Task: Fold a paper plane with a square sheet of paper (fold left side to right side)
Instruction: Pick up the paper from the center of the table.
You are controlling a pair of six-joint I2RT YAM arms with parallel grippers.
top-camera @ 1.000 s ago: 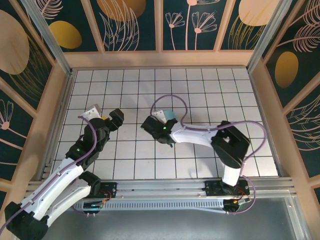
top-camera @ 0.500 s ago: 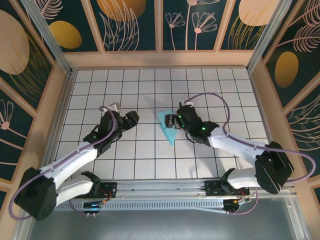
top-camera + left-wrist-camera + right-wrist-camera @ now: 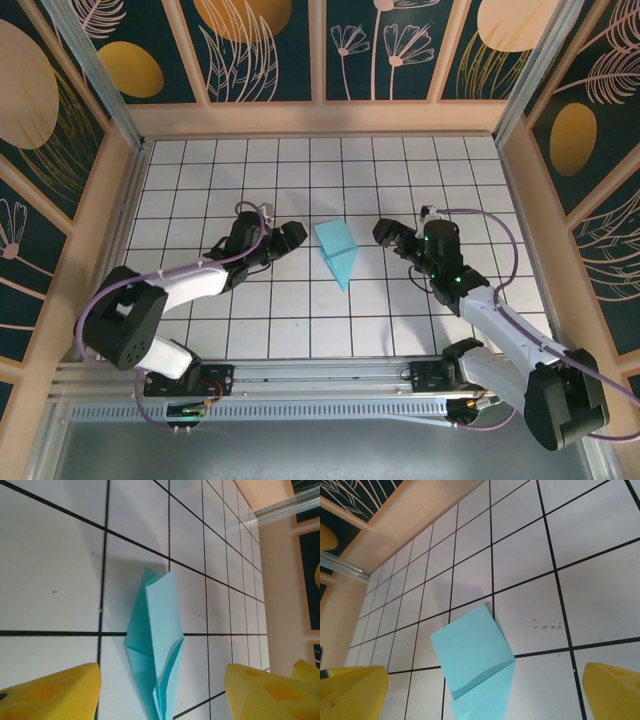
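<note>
The square sheet of paper [image 3: 337, 250], light turquoise and folded into a pointed kite shape, lies flat on the white tiled table with its tip toward the near edge. My left gripper [image 3: 291, 238] sits just left of it, open. In the left wrist view the paper [image 3: 156, 645] lies between my yellow fingers [image 3: 55, 692], touching neither, and the left gripper [image 3: 161, 682] holds nothing. My right gripper [image 3: 388, 236] is a tile to the paper's right, open. The right wrist view shows the folded layers of the paper [image 3: 472, 652] ahead of the right gripper [image 3: 485, 685].
A wooden wall [image 3: 320, 118] closes the back of the tiled table [image 3: 250, 180], with more wall on both sides. An aluminium rail [image 3: 330, 375] carrying the arm bases runs along the near edge.
The right gripper, which was over the paper, has pulled back to the right and opened wide, leaving the paper flat. The left arm has reached right, up to the paper's left edge.
</note>
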